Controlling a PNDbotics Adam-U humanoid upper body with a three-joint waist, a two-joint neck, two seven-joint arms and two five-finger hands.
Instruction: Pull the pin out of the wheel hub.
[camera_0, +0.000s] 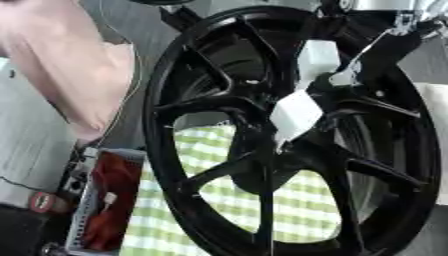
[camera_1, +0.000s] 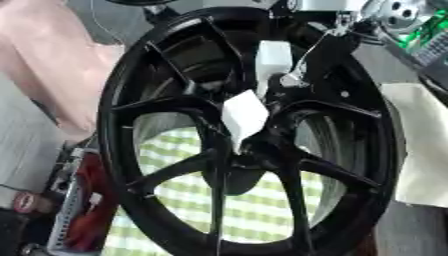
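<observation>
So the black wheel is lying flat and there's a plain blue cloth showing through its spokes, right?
Not quite. The wheel is black and lying flat, but the cloth behind its spokes is green-and-white checked, not plain blue. The left eye view shows it best, through the lower gaps between the spokes.

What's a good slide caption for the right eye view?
Robot's right hand reaching onto the centre of a black wheel lying flat on a green checked cloth.

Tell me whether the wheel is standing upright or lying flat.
Flat: the wheel lies on its side, spokes facing the camera, checked cloth visible through the gaps.
</observation>
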